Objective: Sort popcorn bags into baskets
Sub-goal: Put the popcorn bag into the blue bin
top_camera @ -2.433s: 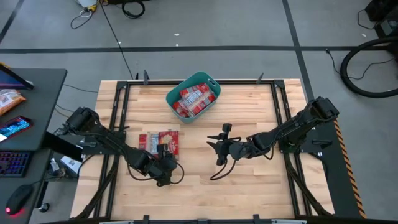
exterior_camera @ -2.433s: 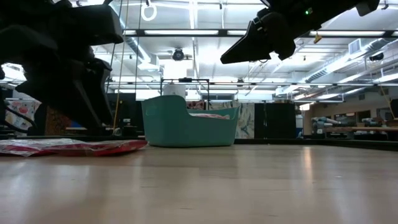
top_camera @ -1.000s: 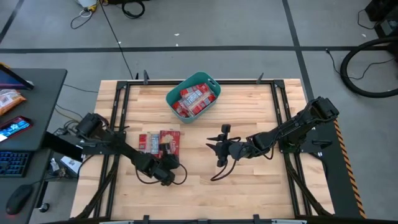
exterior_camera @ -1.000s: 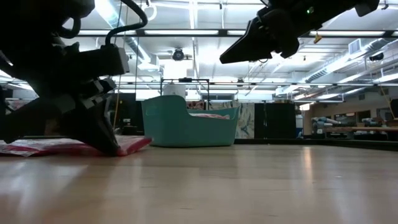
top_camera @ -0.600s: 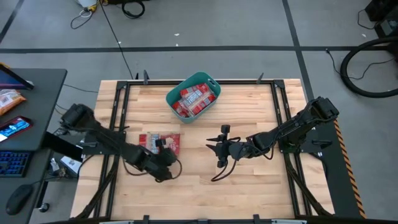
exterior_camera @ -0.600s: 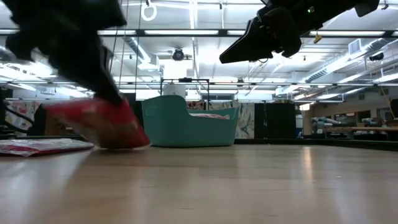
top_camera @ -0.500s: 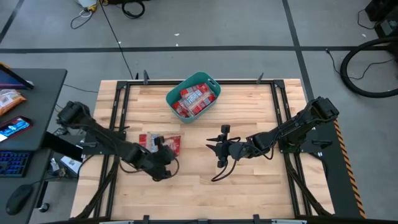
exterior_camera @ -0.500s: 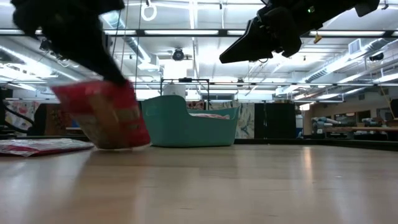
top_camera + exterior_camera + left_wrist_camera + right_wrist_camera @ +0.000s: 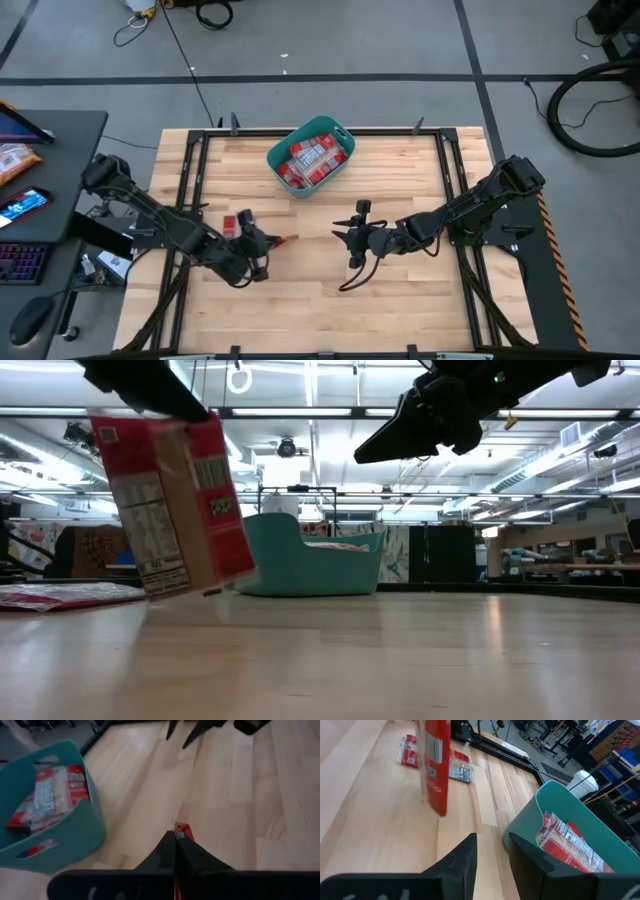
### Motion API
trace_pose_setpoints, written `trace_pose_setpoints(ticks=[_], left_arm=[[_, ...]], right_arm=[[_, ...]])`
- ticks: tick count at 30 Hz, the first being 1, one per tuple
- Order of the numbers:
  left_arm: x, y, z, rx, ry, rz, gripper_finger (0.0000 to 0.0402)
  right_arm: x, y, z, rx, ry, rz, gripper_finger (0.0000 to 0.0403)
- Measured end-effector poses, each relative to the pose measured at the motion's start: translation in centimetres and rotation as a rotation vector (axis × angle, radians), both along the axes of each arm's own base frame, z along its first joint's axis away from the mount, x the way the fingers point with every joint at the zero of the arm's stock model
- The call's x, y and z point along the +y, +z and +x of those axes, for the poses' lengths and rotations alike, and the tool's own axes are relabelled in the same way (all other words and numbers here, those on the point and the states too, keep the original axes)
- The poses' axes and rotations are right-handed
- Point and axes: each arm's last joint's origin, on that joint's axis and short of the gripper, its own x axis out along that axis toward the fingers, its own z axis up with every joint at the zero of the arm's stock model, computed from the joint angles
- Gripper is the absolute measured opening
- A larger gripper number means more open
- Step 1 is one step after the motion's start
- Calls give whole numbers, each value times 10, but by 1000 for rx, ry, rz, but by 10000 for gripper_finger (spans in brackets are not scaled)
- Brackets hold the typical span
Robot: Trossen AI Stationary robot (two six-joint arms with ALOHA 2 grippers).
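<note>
Wooden tabletop (image 9: 400,170): left end effector (image 9: 262,241) pinches one popcorn bag (image 9: 172,500) aloft; right end effector (image 9: 352,236) waits half-spread. Several bags fill the basket (image 9: 283,157); one packet (image 9: 230,226) remains.

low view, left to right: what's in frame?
Popcorn bag lying flat on the table → popcorn bag hanging from the left claw → teal basket → right claw, up high.

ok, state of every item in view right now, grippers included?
left gripper: shut on the lifted popcorn bag
lifted popcorn bag: hanging clear of the table, tilted
right gripper: part open, empty, above the table
teal tub: upright, holding several popcorn bags
remaining popcorn bag: flat on the table
</note>
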Motion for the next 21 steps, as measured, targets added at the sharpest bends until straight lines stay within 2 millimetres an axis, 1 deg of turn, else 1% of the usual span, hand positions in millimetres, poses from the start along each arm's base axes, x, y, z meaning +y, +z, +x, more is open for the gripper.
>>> trace_pose_setpoints(ticks=[8, 21], left_arm=[[1, 13, -4, -67, -5, 18, 1], [6, 40, -7, -199, -18, 77, 0]], right_arm=[[0, 0, 0, 0, -1, -1, 115], [1, -1, -1, 11, -9, -13, 115]])
